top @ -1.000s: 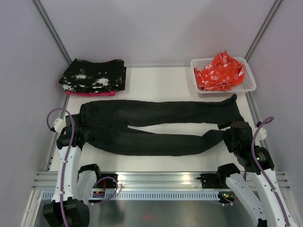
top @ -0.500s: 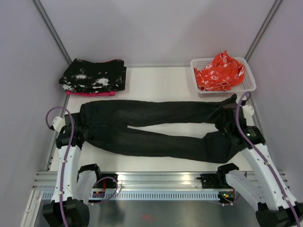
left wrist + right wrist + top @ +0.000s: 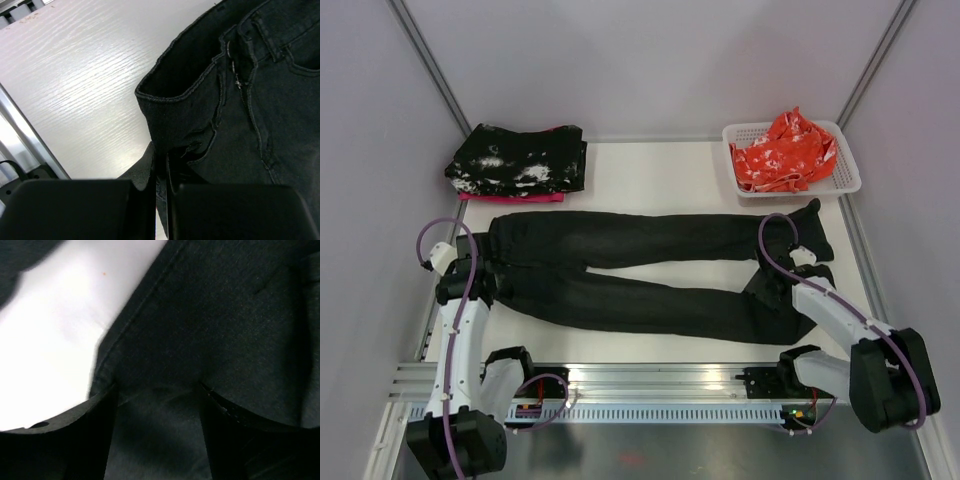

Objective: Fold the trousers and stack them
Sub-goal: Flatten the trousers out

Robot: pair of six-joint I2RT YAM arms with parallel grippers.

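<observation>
Black trousers (image 3: 640, 270) are lying spread across the middle of the counter (image 3: 660, 170), waistband to the left and legs running right. The left tool (image 3: 161, 161) is clenching the waistband cloth near the counter's left edge. The right tool (image 3: 157, 400) is sitting over the near leg's end, jaws apart with cloth between them. Behind, a folded speckled black cloth (image 3: 517, 160) is resting on a pink cloth (image 3: 510, 196) in the far-left corner. A white basket (image 3: 847, 178) holding an orange-red cloth (image 3: 782, 150) is standing just beyond the far cuff. Bare counter is showing between these two and along the near rail (image 3: 660, 378).
</observation>
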